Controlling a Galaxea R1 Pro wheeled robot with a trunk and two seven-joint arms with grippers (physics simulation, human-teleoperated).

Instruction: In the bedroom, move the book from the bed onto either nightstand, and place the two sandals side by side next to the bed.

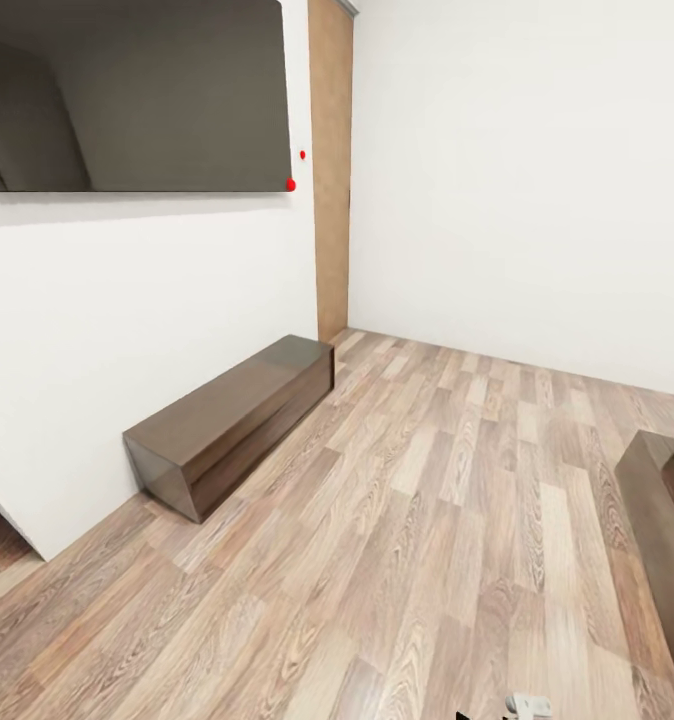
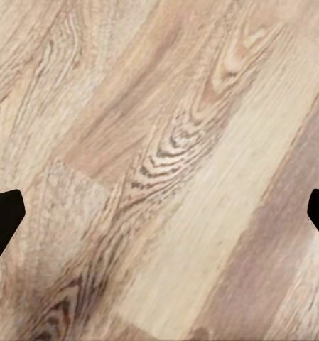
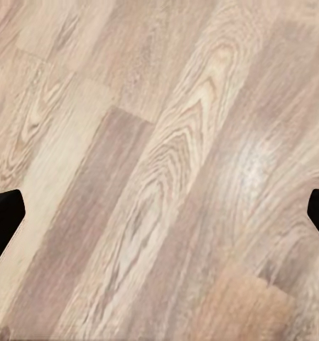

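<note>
Left of the bed (image 1: 667, 520), a wall screen (image 1: 137, 95) is hanging above a low dark bench (image 1: 232, 420); bed corner is just edging in, book and sandals not visible. Left gripper (image 2: 159, 220) and right gripper (image 3: 159, 220) are hovering over plank floor (image 1: 427, 540), fingers spread wide, holding nothing. Judgement: robot is in transit, so swing rightward to bring the mattress in, arms tucked.

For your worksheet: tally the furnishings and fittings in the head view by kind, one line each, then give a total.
Low dark brown wooden bench cabinet against the wall: 1
Dark wall-mounted flat screen: 1
Dark brown wooden bed frame, at the right edge: 1
Light brown wooden door: 1
Total: 4
</note>
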